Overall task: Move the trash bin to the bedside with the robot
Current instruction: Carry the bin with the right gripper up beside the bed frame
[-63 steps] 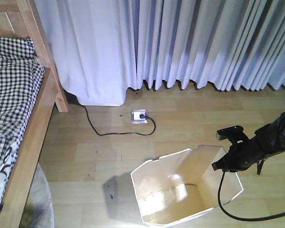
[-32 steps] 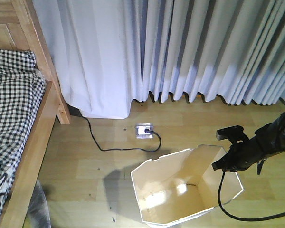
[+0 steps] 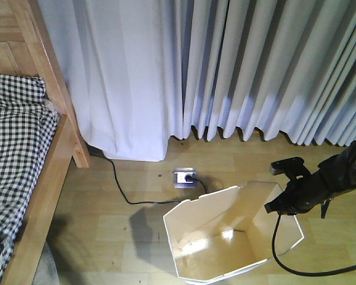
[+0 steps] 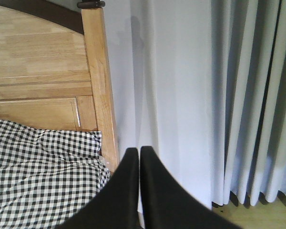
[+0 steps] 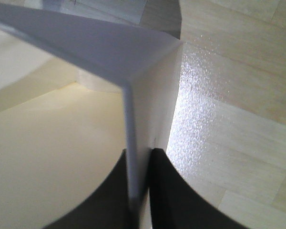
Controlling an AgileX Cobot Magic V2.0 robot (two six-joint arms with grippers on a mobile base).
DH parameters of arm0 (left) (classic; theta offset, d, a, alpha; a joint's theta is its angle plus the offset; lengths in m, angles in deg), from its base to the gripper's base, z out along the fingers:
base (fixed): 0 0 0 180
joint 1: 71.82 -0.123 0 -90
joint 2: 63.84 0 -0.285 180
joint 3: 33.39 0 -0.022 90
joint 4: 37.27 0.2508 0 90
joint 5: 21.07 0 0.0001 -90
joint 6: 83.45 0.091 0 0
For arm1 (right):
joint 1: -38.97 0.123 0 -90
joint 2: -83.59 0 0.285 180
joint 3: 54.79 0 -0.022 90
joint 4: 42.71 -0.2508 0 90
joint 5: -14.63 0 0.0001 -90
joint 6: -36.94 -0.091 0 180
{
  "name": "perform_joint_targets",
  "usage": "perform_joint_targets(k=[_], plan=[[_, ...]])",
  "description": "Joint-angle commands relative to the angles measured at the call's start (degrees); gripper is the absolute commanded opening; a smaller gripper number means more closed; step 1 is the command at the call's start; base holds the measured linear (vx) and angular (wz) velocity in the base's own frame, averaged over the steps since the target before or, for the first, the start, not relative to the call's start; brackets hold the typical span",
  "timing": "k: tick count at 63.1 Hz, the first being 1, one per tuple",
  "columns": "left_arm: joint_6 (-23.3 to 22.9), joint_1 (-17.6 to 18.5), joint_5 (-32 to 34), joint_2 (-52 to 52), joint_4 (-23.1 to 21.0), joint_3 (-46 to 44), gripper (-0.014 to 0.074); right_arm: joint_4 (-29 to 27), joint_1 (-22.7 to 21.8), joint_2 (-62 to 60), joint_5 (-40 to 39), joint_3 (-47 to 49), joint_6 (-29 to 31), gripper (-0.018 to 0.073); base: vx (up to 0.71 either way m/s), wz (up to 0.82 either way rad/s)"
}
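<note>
**Fig.** The right claw (image 5: 139,160) is pinching one rim wall of the trash bin (image 3: 213,228). The bin is sitting lower right of centre on the floor, well apart from the bed (image 3: 44,178) at the left edge. The left claw (image 4: 138,151) is hanging pressed together, empty. The bin should be travelling leftward level, under a firm pinch. Count: one bin, one bed, two claws, one floor socket (image 3: 184,177).
</note>
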Motion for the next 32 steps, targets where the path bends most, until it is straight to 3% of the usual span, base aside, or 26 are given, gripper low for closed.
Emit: perform_joint_targets(k=[1,32], plan=[[-0.3,0.1,4.1,0.3,-0.3,-1.2,-0.0006,-1.4,-0.1,-4.2,6.6,0.7,-0.4,-0.0006,0.14,0.03],[-0.3,0.1,4.1,0.3,-0.3,-1.2,-0.0006,-1.4,-0.1,-4.2,6.6,0.7,-0.4,-0.0006,0.1,0.03]])
